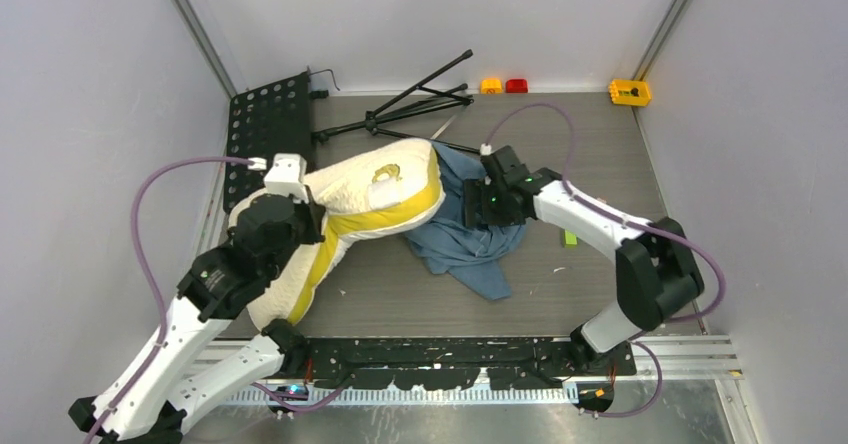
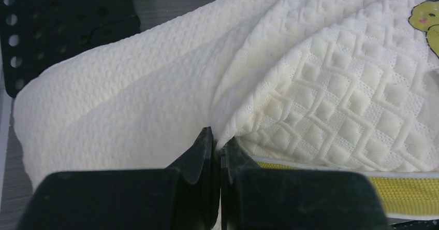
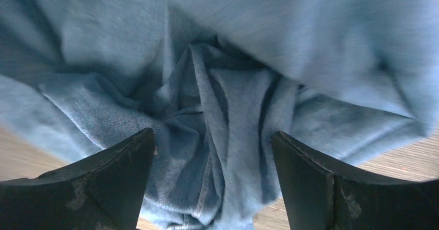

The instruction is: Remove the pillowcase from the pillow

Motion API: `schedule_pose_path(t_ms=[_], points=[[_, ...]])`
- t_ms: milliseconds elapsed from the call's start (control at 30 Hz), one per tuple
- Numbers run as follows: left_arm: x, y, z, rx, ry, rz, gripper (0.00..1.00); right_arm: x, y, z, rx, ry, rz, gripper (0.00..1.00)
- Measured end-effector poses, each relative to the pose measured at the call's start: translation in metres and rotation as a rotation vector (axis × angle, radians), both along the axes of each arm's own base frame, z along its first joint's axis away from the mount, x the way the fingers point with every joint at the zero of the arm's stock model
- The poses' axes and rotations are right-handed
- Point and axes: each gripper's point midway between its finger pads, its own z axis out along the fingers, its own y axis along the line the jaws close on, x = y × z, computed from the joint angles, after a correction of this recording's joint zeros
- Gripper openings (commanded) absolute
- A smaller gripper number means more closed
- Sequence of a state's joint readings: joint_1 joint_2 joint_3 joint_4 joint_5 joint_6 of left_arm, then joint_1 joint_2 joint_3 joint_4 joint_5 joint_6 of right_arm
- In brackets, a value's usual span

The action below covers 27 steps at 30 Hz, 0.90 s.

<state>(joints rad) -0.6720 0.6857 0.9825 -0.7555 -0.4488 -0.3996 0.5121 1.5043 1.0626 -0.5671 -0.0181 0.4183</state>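
Left wrist view has my left jaws pinched tight on a fold of the pillow (image 2: 310, 85), its cream quilted fabric bulging just beyond them. My right jaws stand wide, straddling a bunched ridge of the pillowcase (image 3: 217, 100), with the table (image 3: 409, 162) showing past the cloth. From above, the blue pillowcase lies crumpled on the table, touching the pillow's right end, while the pillow hangs bent from my left gripper.
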Motion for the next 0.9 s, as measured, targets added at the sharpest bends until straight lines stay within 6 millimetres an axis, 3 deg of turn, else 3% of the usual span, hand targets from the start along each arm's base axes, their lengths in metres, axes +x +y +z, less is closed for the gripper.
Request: schedule_pose_path(t_ms=[100,233,433,467,600,667,767,900], points=[[-0.003,0.005,0.038,-0.026,-0.07,-0.004,0.0,-0.007,0.007,-0.029,-0.074,0.052,0.034,0.84],[-0.005,0.015,0.093,-0.042,-0.19,0.005,0.0,-0.002,-0.001,-0.044,-0.145,0.053,0.01,0.48],[-0.008,0.036,0.166,-0.036,-0.357,0.055,0.0,0.017,-0.033,-0.044,-0.255,-0.009,-0.109,0.06],[-0.009,0.04,0.173,-0.035,-0.376,0.064,0.0,0.021,-0.041,-0.043,-0.263,-0.012,-0.134,0.01],[-0.009,0.045,0.184,-0.014,-0.399,0.079,0.0,0.038,-0.077,-0.036,-0.264,-0.021,-0.269,0.0],[-0.004,0.041,0.18,0.005,-0.385,0.076,0.0,0.049,-0.097,-0.022,-0.251,-0.053,-0.342,0.0],[0.004,0.036,0.173,0.031,-0.359,0.076,0.0,0.062,-0.117,0.014,-0.223,-0.142,-0.42,0.0],[0.017,0.026,0.16,0.071,-0.315,0.07,0.0,0.084,-0.136,0.093,-0.164,-0.311,-0.509,0.0]])
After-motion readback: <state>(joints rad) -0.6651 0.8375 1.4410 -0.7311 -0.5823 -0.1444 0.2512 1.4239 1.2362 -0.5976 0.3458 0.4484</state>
